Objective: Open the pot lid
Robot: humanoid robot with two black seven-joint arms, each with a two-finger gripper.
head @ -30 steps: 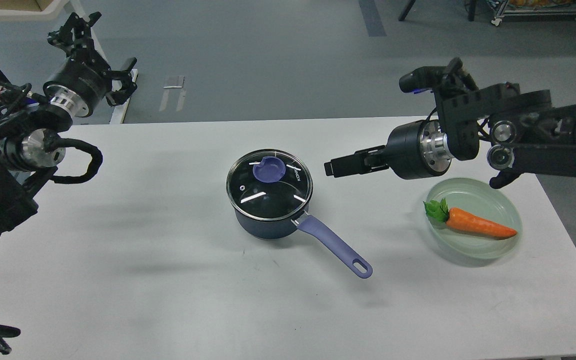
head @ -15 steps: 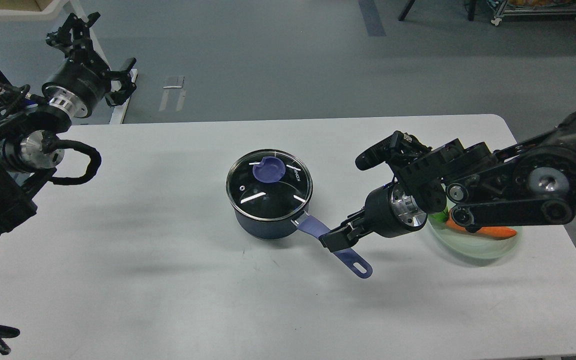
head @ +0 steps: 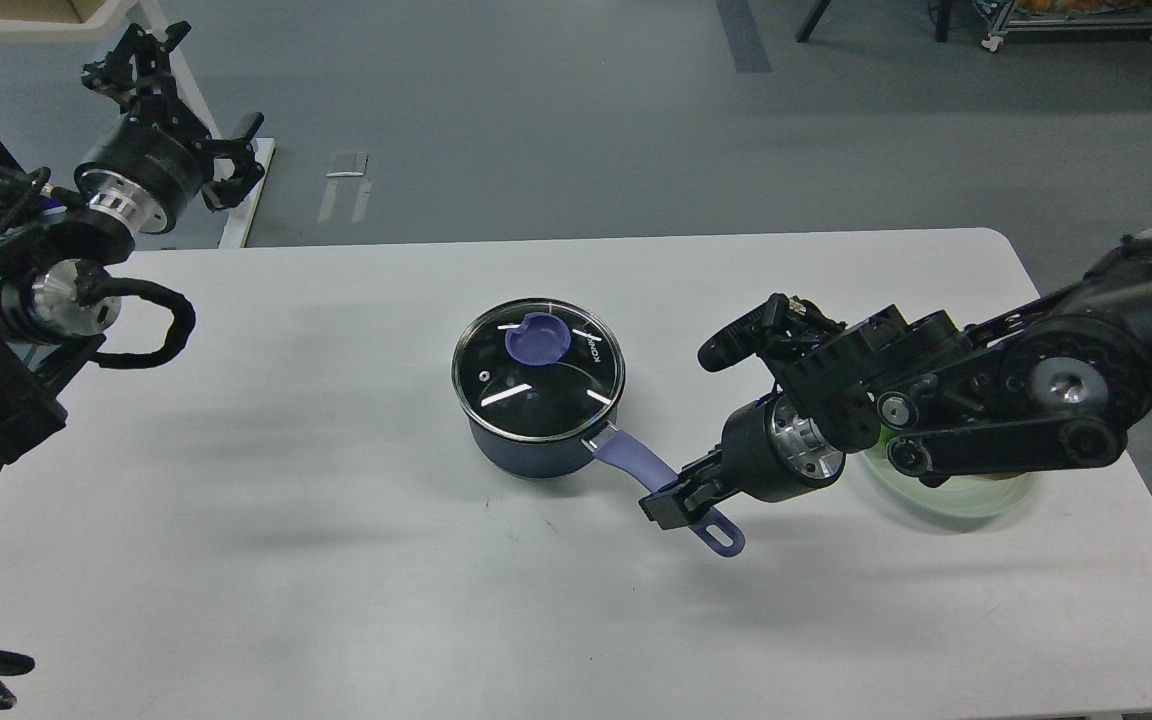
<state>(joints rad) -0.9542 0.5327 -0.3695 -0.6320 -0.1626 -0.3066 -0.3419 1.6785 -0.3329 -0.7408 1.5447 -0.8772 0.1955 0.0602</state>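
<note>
Right gripper (head: 668, 503) over saucepan handle (head: 654, 480), grasp indiscernible. Glass lid (head: 539, 369) seated on saucepan (head: 526, 445). Green plate (head: 976, 495) right, behind arm. Left gripper (head: 136, 55) far left, open.

The pot (head: 536, 420) sits mid-table (head: 286, 560) with its lid (head: 538, 368) on, its handle (head: 661, 483) pointing toward the near right.

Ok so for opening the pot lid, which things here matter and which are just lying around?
Part of the job:
pot
glass lid
lid knob
pot handle
right gripper

Just there:
green plate
left gripper
</note>
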